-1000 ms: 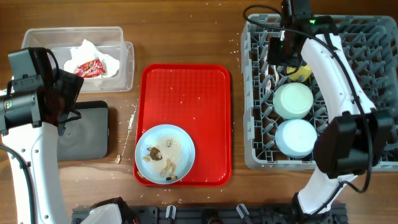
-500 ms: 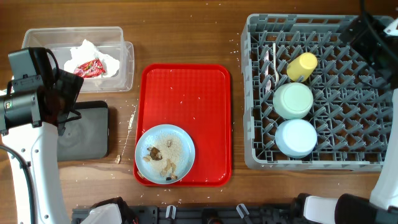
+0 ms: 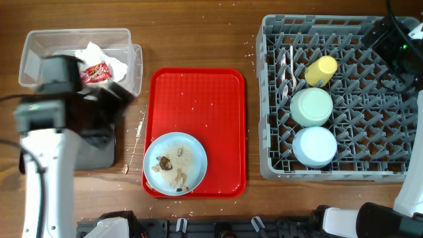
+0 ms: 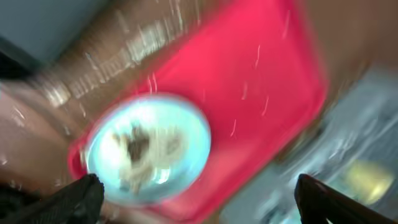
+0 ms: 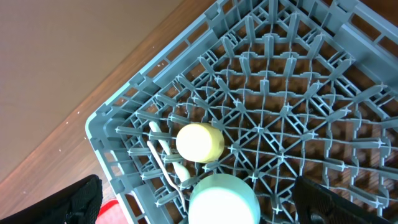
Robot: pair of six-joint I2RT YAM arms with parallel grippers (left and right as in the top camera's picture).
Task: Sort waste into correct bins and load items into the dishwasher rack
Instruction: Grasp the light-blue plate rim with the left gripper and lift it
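The grey dishwasher rack (image 3: 396, 125) on the right holds a yellow cup (image 3: 320, 71) on its side, a pale green bowl (image 3: 312, 107), a light blue bowl (image 3: 314, 146), and a white fork and spoon (image 3: 289, 66). My right gripper (image 5: 202, 205) hangs open high above the rack's far right corner with nothing in it. A light blue plate (image 3: 175, 163) with food scraps sits on the red tray (image 3: 198, 99). My left gripper (image 4: 199, 202) is open and motion-blurred left of the red tray. The clear tub (image 3: 39, 46) holds a white napkin (image 3: 92, 53) and a red wrapper (image 3: 99, 71).
The black tray (image 3: 96, 153) lies below the tub, mostly covered by my left arm (image 3: 46, 119). Crumbs are scattered on the wood between the black tray and the red tray. My right arm (image 3: 400, 46) reaches in at the rack's far right corner.
My right gripper opened and pulled back up to the rack's right corner, leaving the yellow cup in the rack. My left arm swung right toward the red tray.
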